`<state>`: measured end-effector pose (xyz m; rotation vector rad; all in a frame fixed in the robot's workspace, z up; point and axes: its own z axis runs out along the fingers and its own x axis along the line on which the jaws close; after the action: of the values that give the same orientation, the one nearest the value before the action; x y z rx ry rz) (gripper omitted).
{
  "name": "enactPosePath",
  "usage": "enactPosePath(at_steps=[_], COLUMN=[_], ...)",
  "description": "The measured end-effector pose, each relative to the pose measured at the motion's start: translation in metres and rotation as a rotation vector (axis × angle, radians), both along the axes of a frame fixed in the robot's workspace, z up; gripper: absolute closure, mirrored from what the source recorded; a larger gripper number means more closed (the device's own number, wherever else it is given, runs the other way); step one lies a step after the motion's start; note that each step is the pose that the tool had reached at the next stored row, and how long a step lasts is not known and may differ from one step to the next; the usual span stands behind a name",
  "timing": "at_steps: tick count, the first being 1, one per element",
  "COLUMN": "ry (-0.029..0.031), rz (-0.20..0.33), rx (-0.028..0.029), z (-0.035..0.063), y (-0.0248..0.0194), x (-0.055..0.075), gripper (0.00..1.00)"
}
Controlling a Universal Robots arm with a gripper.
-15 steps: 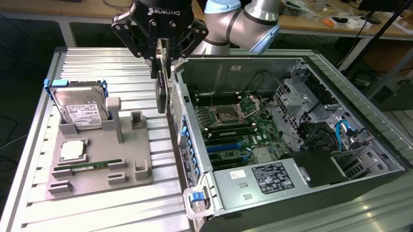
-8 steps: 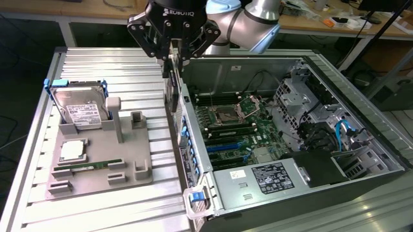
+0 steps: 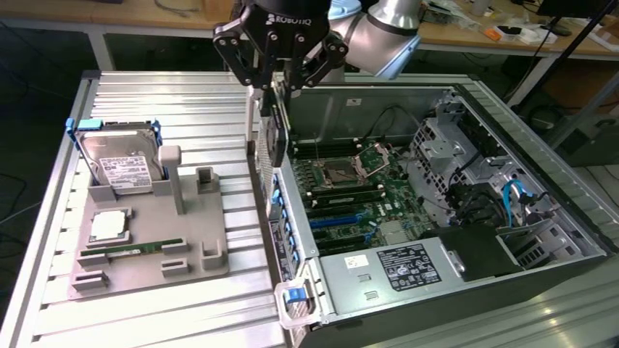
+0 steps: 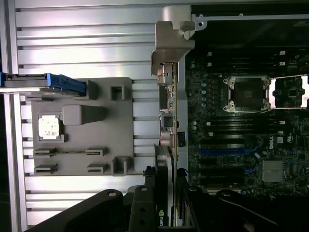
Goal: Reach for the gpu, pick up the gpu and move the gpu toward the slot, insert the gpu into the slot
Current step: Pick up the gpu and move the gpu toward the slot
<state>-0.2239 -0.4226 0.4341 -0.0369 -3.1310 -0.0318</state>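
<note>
Gripper [image 3: 280,84] is clamped on the gpu [image 3: 277,134]. I see the card hanging on edge straight below the fingers, above the case [image 3: 367,109] wall on the exterior view's left. The slot [image 4: 224,151] lies on the motherboard [image 3: 360,194], well apart from the card.

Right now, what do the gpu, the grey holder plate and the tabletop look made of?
gpu: dark circuit board, seemingly fibreglass, with a bare silvery metal bracket. Grey holder plate: matte, moulded shapes, likely plastic. Tabletop: ribbed, brushed silver sheen, probably aluminium.
</note>
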Motion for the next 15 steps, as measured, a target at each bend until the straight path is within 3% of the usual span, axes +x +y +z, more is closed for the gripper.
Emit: enactPosePath(at_steps=[9, 15], ry=[0.0021, 0.0023], rz=[0.000, 0.000], rx=[0.0000, 0.0000], z=[0.0000, 0.0000], y=[0.0000, 0.0000], x=[0.026, 0.051], gripper=[0.73, 0.73])
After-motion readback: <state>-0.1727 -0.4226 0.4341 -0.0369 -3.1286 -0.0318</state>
